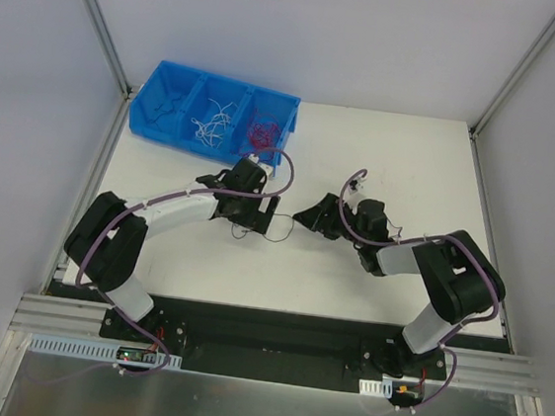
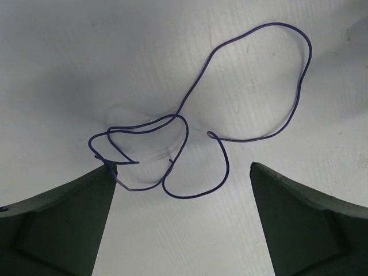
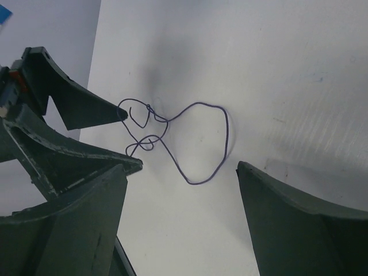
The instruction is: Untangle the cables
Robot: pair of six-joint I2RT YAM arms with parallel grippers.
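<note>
One dark purple cable [image 1: 274, 234] lies loose on the white table between my two grippers, curled into several loops. In the left wrist view the cable [image 2: 247, 140] lies ahead of my open left gripper [image 2: 181, 167], and one end touches the tip of its left finger [image 2: 86, 207]. In the right wrist view the cable [image 3: 227, 132] lies ahead of my open right gripper [image 3: 180, 167], with the left gripper's fingers [image 3: 86, 109] beside its knotted end. Neither gripper holds anything. White cables [image 1: 212, 122] and red cables [image 1: 263, 132] lie in the blue bin [image 1: 148, 115].
The blue bin stands at the table's far left, with three compartments. Metal frame posts rise at the far corners. The table's left edge shows in the right wrist view [image 3: 95, 69].
</note>
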